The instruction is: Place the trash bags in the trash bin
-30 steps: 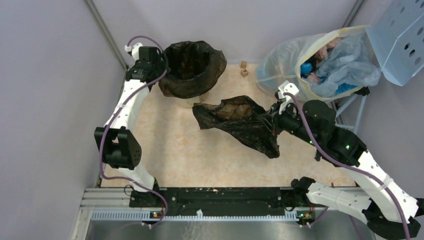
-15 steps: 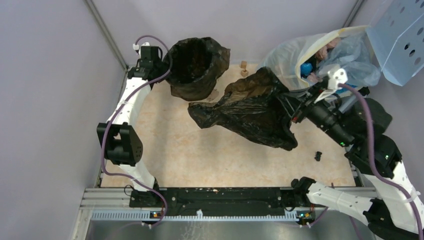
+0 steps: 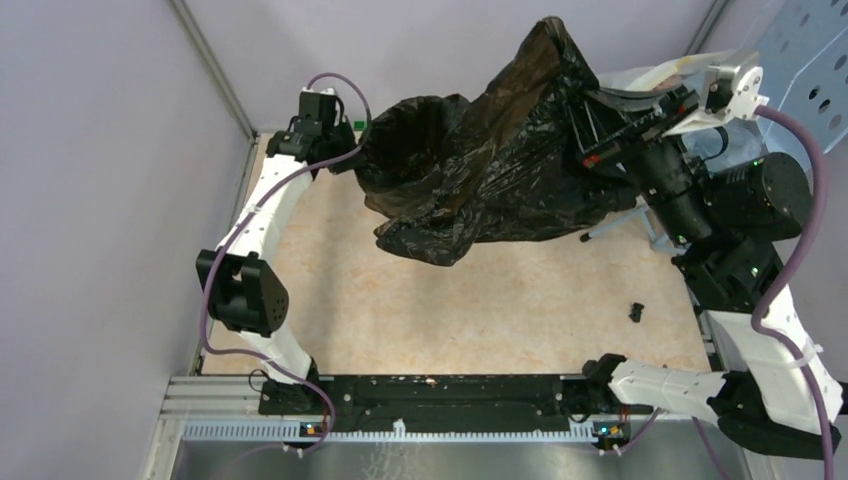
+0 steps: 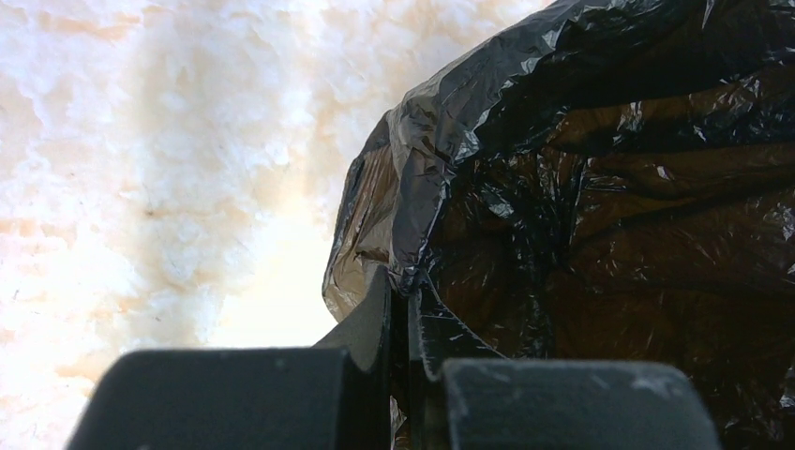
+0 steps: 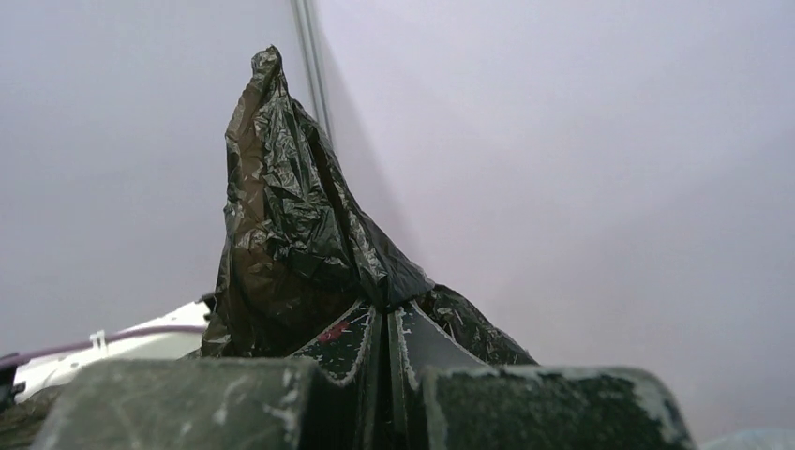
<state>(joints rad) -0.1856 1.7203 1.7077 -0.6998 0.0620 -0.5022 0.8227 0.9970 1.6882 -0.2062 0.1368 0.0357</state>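
Observation:
A wrinkly black trash bag (image 3: 520,160) hangs high over the back of the table, its lower end drooping in front of the trash bin (image 3: 408,140). My right gripper (image 3: 583,108) is shut on the bag's upper part; in the right wrist view the film (image 5: 291,234) rises in a peak above the closed jaws (image 5: 386,311). Only the bin's black liner shows; its pale body is hidden. My left gripper (image 3: 357,160) is shut on the liner's left rim, a pinched fold (image 4: 412,187) standing between its jaws (image 4: 403,283).
A perforated light-blue panel (image 3: 812,45) stands at the back right, with a translucent sack (image 3: 650,75) mostly hidden behind my right arm. A small black piece (image 3: 635,312) lies on the tabletop (image 3: 450,310) near the right edge. Walls close in on the left and back.
My right arm has raised the trash bag higher, almost straight up. My left gripper has closed on the liner rim, and the bin has shifted right.

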